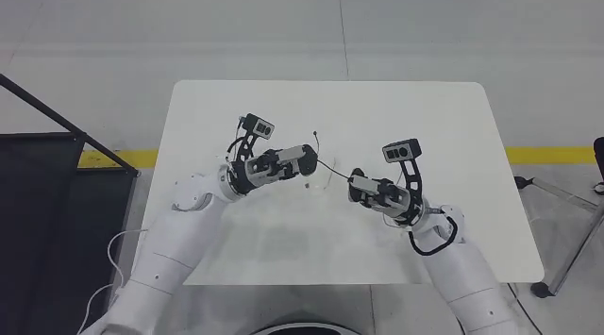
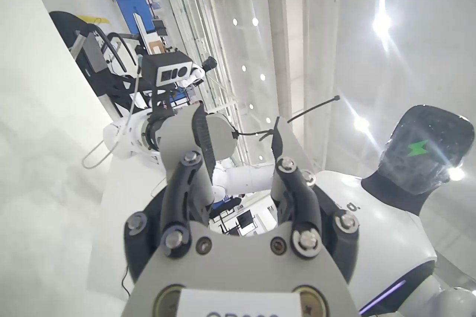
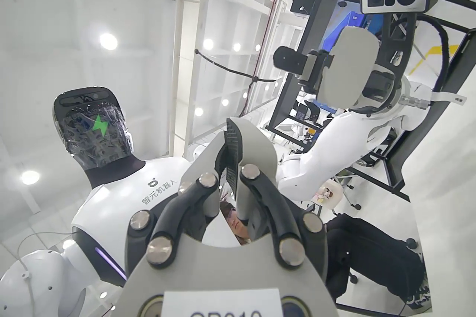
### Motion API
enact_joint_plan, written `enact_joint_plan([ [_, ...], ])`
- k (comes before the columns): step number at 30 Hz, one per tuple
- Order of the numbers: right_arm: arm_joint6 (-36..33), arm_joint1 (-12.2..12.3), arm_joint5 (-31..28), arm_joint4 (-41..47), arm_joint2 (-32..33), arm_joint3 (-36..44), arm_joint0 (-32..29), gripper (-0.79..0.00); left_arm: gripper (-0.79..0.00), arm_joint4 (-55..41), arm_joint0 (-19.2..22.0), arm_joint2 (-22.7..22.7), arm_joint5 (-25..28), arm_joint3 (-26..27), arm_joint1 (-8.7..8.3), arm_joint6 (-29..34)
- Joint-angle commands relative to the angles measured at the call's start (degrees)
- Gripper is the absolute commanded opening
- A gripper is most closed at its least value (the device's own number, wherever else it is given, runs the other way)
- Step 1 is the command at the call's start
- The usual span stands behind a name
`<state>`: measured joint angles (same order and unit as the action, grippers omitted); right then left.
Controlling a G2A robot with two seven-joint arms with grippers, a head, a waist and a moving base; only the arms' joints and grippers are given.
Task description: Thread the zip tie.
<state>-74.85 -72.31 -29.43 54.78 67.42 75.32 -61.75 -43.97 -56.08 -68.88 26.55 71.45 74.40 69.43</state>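
Observation:
A thin black zip tie (image 1: 332,167) hangs in the air above the white table (image 1: 425,127), stretched between my two grippers. My left gripper (image 1: 310,158) stands open; in the left wrist view (image 2: 238,117) the zip tie (image 2: 312,108) crosses the tip of one finger (image 2: 277,132) and its free end sticks out beyond. My right gripper (image 1: 355,184) is shut (image 3: 231,132). The left wrist view shows the tie coming out of it (image 2: 221,138). A small knob sits partway along the zip tie (image 3: 227,67), close to the left gripper (image 3: 308,64).
Both grippers hover over the middle of the table, a short gap apart. A black frame (image 1: 38,118) stands off the left side. A stand's legs (image 1: 557,193) reach in off the right edge.

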Motion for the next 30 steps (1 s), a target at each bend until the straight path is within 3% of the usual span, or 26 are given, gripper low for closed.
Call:
enact_joint_plan([
  [1, 0.0, -0.1, 0.0, 0.0, 0.0, -0.3, 0.2, -0.785, -0.394, -0.5, 0.4, 0.4, -0.1, -0.5, 0.08, 0.9],
  [15, -0.8, -0.7, 0.8, 0.3, 0.3, -1.7, 0.9, -0.785, -0.474, -3.2, 1.3, 0.8, 1.5, -1.7, 0.20, 5.8],
  [30, -1.6, -1.2, 1.6, -0.3, 0.5, -2.4, 1.4, -0.785, -0.493, -4.0, 1.3, 0.9, 1.8, -1.7, 0.24, 6.5],
])
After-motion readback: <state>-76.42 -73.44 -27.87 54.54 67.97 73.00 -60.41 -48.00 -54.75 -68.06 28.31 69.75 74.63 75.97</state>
